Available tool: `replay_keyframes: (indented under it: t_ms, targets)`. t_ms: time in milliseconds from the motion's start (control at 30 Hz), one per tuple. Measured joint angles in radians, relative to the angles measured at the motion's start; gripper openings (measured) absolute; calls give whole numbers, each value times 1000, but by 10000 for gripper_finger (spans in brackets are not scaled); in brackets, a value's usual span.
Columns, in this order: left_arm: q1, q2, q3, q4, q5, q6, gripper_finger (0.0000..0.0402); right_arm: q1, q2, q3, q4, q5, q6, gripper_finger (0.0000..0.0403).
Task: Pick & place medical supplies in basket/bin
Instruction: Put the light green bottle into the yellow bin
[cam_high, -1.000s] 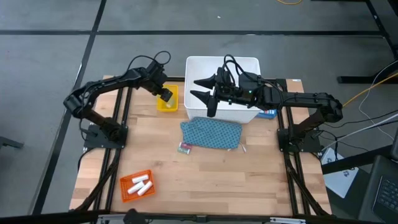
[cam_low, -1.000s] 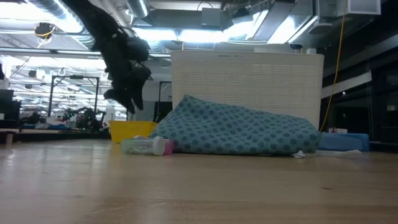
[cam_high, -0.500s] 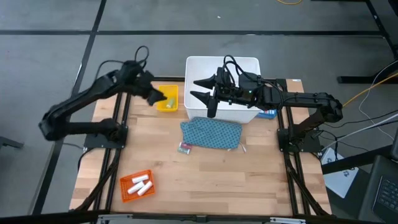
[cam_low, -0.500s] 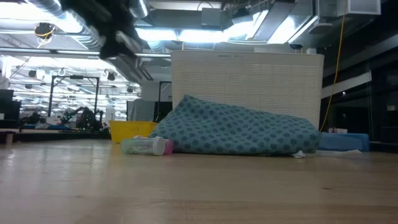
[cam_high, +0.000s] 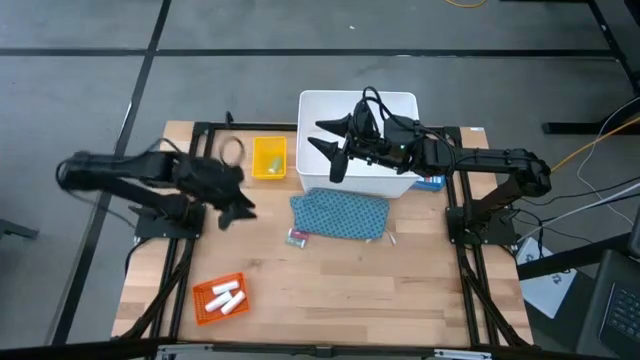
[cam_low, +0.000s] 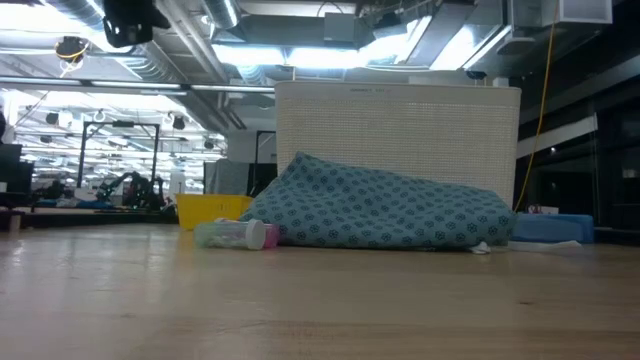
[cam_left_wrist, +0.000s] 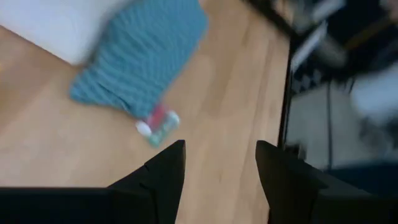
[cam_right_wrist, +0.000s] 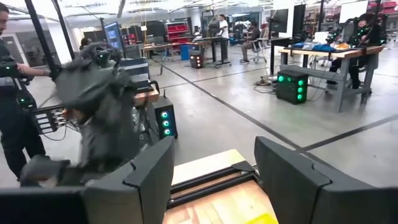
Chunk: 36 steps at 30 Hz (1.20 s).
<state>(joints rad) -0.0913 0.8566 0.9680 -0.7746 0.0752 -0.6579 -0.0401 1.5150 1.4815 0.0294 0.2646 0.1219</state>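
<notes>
The teal patterned pouch (cam_high: 340, 215) lies flat on the table in front of the large white bin (cam_high: 400, 100); it also shows in the low view (cam_low: 380, 210). A small pink and pale green piece (cam_high: 296, 237) lies at the pouch's near left corner. Three white rolls (cam_high: 228, 298) lie in the orange tray (cam_high: 203, 303). The yellow tray (cam_high: 269, 170) holds a tiny pale piece (cam_high: 268, 160). My left gripper (cam_high: 238, 214) is open and empty above the table, left of the pouch. My right gripper (cam_high: 315, 134) is open and empty over the bin's left part.
A blue printed box (cam_high: 430, 182) lies right of the bin. Black frame rails run along the table's left and right sides. Bare wood lies between the pouch and the orange tray. People and workbenches show in the room beyond the table.
My left gripper has swung away from above the yellow tray, up and then toward the table's left and near side, and now hangs left of the pouch. The yellow tray stands uncovered with a tiny pale piece in it.
</notes>
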Motion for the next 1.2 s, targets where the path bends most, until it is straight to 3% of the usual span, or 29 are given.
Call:
replay_keyframes:
  t_ms: [133, 400, 567, 767, 1200]
  targets:
    - [-135, 101, 0, 0, -84, 27, 193, -1, 0, 0, 0, 0, 3, 224]
    - [-250, 318, 0, -1, -202, 208, 194, -1, 0, 0, -49, -6, 17, 224]
    - [-249, 443, 0, 63, -255, 230, 194, -19, 0, 0, -94, -92, 16, 224]
    - [-215, 546, 0, 256, -285, 299, 194, -45, 0, 0, -116, -169, 15, 224]
    - [-160, 672, 0, 317, -188, 397, 194, -57, 0, 0, -136, -232, 0, 224]
